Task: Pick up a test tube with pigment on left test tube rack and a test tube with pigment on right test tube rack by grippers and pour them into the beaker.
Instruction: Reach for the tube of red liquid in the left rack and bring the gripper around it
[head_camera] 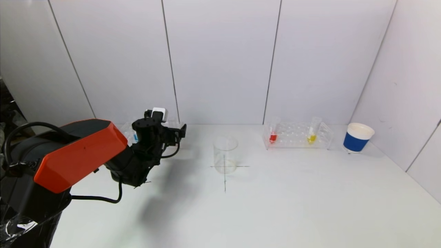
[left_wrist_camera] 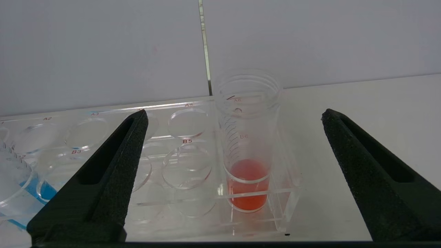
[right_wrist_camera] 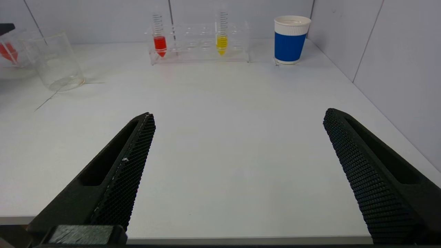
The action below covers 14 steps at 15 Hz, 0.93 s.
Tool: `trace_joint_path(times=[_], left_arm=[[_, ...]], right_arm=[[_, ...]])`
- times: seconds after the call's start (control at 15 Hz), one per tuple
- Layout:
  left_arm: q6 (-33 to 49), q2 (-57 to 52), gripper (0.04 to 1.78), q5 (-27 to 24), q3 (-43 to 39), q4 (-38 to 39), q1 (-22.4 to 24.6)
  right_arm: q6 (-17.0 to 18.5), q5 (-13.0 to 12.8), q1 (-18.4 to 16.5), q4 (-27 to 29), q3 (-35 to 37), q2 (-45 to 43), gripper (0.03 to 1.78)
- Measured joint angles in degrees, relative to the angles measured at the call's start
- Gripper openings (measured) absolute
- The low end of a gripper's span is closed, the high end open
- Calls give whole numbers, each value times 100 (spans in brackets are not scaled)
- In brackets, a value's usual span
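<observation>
From the head camera the left arm's black wrist covers most of the clear acrylic left rack (left_wrist_camera: 193, 162), leaving only a glimpse of blue liquid, and the right pincer (right_wrist_camera: 237, 165) is out of that view, hanging spread and empty over the bare white worktop (head_camera: 293, 193). The left pincer (left_wrist_camera: 234, 172) stands released, jaws wide either side of the upright clear tube of red pigment (left_wrist_camera: 247, 151) at the rack's end, touching nothing. The empty glass beaker (head_camera: 225, 154) sits mid-worktop, and the right rack (head_camera: 297, 135) holds its red tube (head_camera: 273, 134) and yellow tube (head_camera: 312, 132) upright.
</observation>
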<state>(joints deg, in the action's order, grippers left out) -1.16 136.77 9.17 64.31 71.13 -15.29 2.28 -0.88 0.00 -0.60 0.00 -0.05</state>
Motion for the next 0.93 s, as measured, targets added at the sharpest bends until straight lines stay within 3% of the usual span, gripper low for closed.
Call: trace_joint_path(times=[0.93], left_arm=[[-18, 66, 176, 0, 187, -118, -17]], right_arm=[[0, 0, 0, 2, 0, 0, 177]])
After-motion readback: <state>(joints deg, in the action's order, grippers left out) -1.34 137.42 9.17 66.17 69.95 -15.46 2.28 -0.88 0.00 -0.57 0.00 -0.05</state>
